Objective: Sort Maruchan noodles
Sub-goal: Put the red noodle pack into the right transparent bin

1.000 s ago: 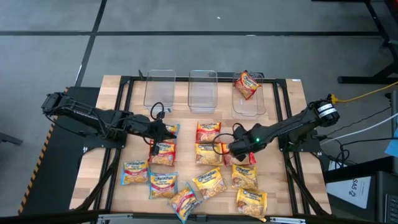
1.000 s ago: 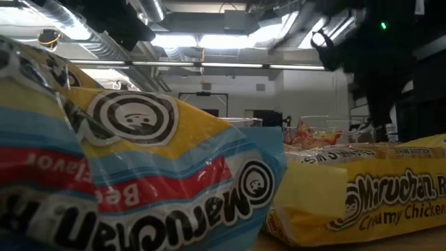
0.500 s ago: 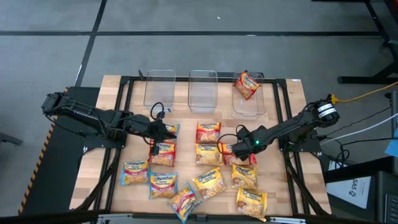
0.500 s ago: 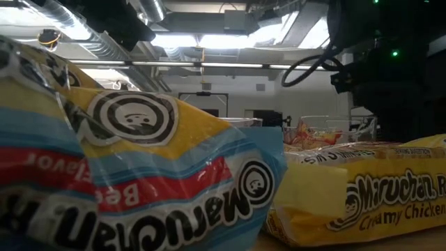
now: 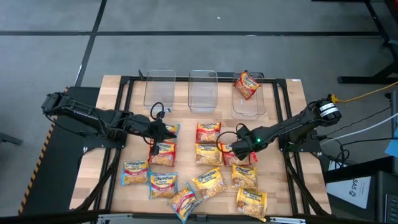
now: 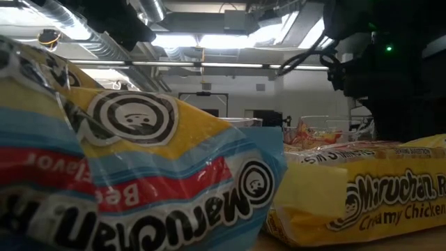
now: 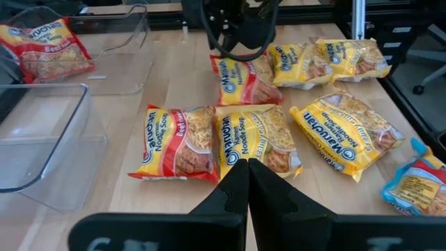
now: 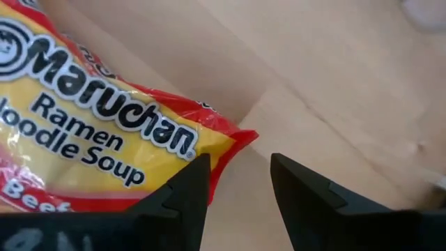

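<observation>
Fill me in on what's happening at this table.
A two-armed robot is sorting ramen packets into three clear bins at the table's far edge. One red-trimmed packet already lies in the right-hand bin; the other two look empty. The right gripper is open, low over the corner of a red beef packet near the table's middle. The left gripper is shut and holds nothing, held still above the loose packets.

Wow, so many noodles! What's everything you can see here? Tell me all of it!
Table: one, light wood, under everything.
Bins: three, clear, in a row along the far edge.
Loose noodle packets: about eleven, yellow with red, blue or yellow trim, spread before the bins.
Binned noodle packet: one, red-trimmed, in the right-hand bin.
Left pincer: one, dark, shut, above the left-side packets.
Right pincer: one, dark, open, at a red-trimmed packet's corner.
</observation>
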